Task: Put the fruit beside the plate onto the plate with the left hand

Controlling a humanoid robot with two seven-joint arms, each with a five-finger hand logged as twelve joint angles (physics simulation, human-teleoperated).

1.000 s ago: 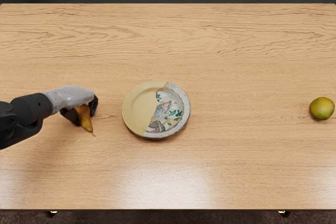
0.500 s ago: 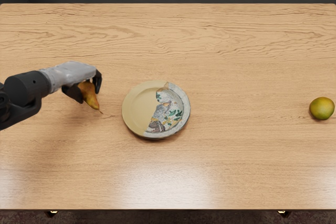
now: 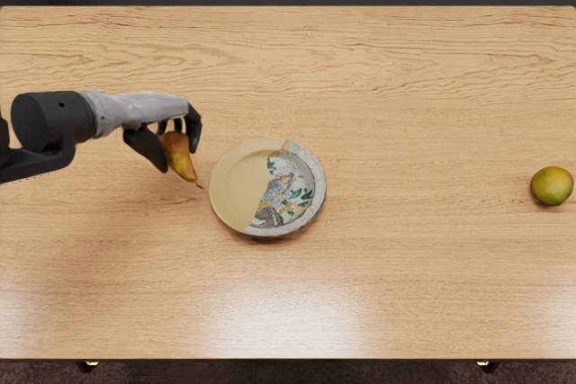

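Left hand [image 3: 166,137] around one pear [image 3: 179,156], beside one plate [image 3: 236,188].

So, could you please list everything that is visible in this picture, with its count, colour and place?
pear: one, yellow-brown, in the grasp of the left robot hand, just left of the plate
plate: one, cream with a grey-green patterned right part, middle of the table
round fruit: one, yellow-green, near the right edge of the table
table: one, light wood, fills the view
left robot hand: one, grey with black fingers, arm coming from the left edge, closed on the pear
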